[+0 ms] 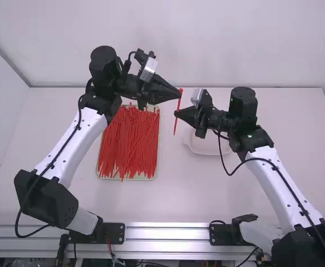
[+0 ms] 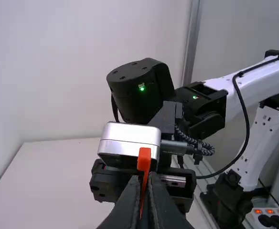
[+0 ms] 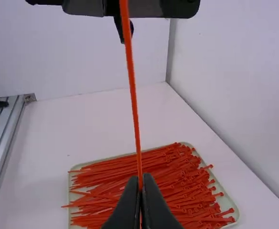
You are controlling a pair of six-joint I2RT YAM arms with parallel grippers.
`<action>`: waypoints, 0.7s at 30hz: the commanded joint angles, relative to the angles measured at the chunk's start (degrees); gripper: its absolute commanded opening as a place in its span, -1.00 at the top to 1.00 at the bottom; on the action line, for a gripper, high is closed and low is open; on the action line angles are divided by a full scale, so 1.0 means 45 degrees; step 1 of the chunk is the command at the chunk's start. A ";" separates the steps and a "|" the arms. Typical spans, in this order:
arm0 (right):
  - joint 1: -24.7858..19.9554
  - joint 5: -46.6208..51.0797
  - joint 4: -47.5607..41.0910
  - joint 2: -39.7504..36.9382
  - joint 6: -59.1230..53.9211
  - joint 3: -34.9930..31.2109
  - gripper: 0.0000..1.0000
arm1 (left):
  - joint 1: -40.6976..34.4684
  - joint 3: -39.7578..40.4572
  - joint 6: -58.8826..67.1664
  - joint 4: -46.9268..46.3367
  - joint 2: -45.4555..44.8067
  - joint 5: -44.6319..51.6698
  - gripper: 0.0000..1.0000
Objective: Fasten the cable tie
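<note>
Worktop (image 1: pixel 207 183): white. Tray (image 1: pixel 157 167) sits left of centre and carries a spread heap of red spare ties (image 1: pixel 129 142). A white bowl (image 1: pixel 207 147) stands just right of the tray, under the right arm's wrist.

Left gripper (image 1: pixel 173 90): raised above the tray's far right corner, fingers pinched together on the upper end of the tie (image 1: pixel 178 103).

Right gripper (image 1: pixel 179 115): just below the left one and facing it, fingers clamped on the same tie lower down the strap.

Tie: held clear of the worktop and near upright, stretched straight between the two grippers over the gap between tray and bowl. Roughly half the strap hangs free under the right gripper. In the left wrist view the head (image 2: pixel 144 160) pokes out just past the left fingertips.

Step, as judged: one tie is picked and held two-handed; no loop yet, nothing threaded.

Next move likely calls for bending the strap round and steering the tail tip into the head slot. The slot is small, so alignment must be close. The right grip sits about midway along the tie, which leaves roughly half the strap free to feed.
</note>
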 commanded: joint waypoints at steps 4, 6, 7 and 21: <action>0.0083 -0.0083 0.0034 0.0019 0.0097 -0.0117 1.00 | -0.0083 0.0053 0.0044 0.0078 -0.0117 0.0102 0.82; 0.0083 -0.0087 0.0029 0.0019 0.0102 -0.0117 1.00 | -0.0083 0.0053 0.0044 0.0083 -0.0117 0.0092 0.81; 0.0083 -0.0083 0.0029 0.0019 0.0102 -0.0117 1.00 | -0.0083 0.0053 0.0049 0.0078 -0.0117 0.0097 0.83; 0.0000 0.0855 -0.0034 0.0015 0.0087 -0.0117 -0.98 | 0.0151 -0.0087 -0.1137 -0.0029 -0.0117 -0.2375 0.97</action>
